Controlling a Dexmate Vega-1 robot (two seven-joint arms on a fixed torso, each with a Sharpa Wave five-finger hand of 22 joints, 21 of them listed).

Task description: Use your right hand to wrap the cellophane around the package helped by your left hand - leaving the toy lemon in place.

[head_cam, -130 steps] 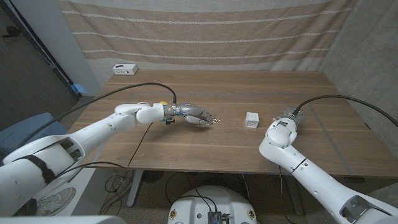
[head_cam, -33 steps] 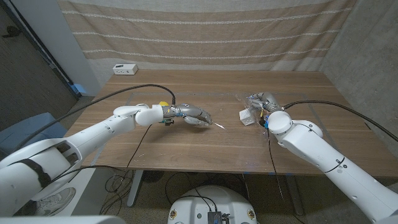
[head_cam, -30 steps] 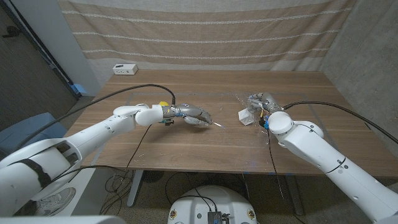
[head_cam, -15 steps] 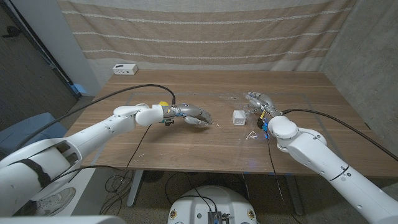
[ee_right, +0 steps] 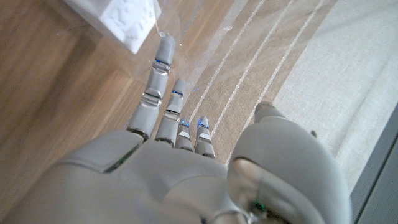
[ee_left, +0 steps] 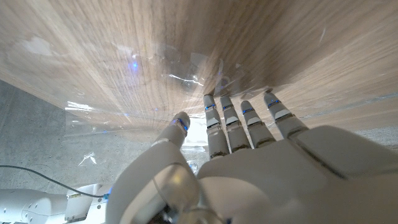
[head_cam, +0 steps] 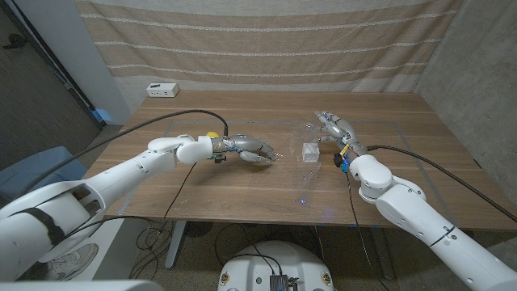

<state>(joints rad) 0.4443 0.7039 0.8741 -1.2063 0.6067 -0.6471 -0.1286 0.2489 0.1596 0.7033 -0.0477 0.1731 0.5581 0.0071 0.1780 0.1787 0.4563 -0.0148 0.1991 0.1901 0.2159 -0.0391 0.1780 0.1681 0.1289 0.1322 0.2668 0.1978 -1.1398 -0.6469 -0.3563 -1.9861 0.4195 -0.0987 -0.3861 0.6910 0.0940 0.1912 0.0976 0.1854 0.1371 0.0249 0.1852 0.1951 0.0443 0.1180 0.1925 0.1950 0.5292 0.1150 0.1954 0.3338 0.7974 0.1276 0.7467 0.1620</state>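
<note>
Up close, cellophane point(ee_right: 186, 25) drapes the package point(ee_right: 127, 18).

Even, soft indoor light fell on the worktop point(head_cam: 242, 182), casting only faint shadows. Small glints showed on the cellophane point(head_cam: 311, 166), whose edges were hard to trace. Both wrist views looked soft, perhaps blurred; the head view bowed slightly at its corners
</note>
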